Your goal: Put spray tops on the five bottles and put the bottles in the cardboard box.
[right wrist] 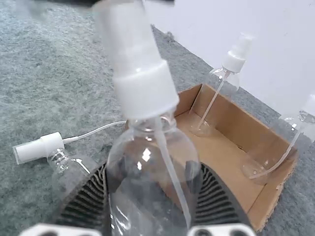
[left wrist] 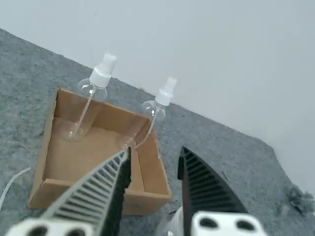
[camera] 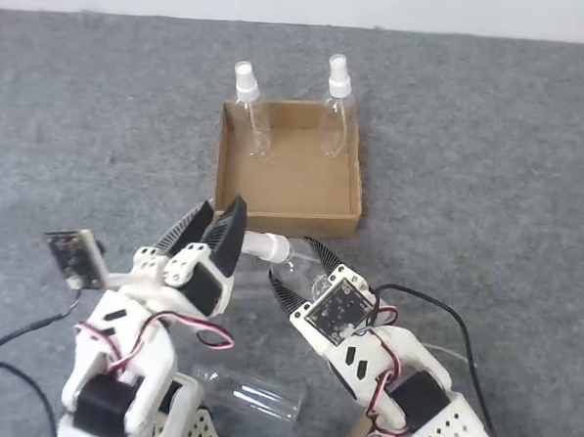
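Right gripper (right wrist: 150,183) around capped bottle (right wrist: 147,147), high view, loose bottle (camera: 253,395) lying

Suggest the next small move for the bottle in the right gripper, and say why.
Probably the left gripper should twist the spray top tight. Its tube hangs inside the bottle that the right gripper clamps, collar on the neck, but whether it is screwed down cannot be told; the cardboard box comes after.

Grey cloth surface (camera: 492,141): matt, rough, fibrous nap. Brown cardboard box (camera: 287,221): matt paperboard, dull uncoated walls. Each clear plastic bottle (right wrist: 147,167): glossy, smooth, transparent. Each white plastic spray top (right wrist: 142,83): smooth, opaque, slight sheen. Right tool (right wrist: 152,194): black plastic fingers (right wrist: 86,201), matt, ribbed inner faces.
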`<state>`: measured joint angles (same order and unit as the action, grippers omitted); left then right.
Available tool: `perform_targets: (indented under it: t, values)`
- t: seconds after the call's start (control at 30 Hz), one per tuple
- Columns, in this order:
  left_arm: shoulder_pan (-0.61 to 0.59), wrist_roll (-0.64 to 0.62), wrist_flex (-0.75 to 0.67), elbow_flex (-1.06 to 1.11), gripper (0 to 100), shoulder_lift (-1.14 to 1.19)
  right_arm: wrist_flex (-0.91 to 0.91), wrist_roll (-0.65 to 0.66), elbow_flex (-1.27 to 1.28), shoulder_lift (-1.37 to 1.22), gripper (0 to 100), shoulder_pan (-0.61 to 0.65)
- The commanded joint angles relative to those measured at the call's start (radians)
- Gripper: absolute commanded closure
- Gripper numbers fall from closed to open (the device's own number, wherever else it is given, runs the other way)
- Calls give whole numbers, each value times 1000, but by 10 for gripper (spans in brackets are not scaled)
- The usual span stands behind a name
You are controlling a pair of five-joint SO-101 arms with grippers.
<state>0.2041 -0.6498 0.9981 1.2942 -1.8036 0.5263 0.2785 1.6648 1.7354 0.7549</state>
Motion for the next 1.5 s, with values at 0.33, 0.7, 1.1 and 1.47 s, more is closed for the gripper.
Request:
perform_targets:
  t: [0.33, 0.7, 1.1, 1.47]
  values:
    - [149, 46, -140, 105, 856, -15, 4, 12, 20, 24, 962, 13]
    - [140, 48, -282, 156, 855, -17, 5, 12, 20, 24, 962, 13]
    - [160, 89, -242, 104, 855, -15, 7, 12, 20, 22, 962, 12]
    - [267, 133, -232, 99, 855, -17, 7, 12, 21, 21, 962, 10]
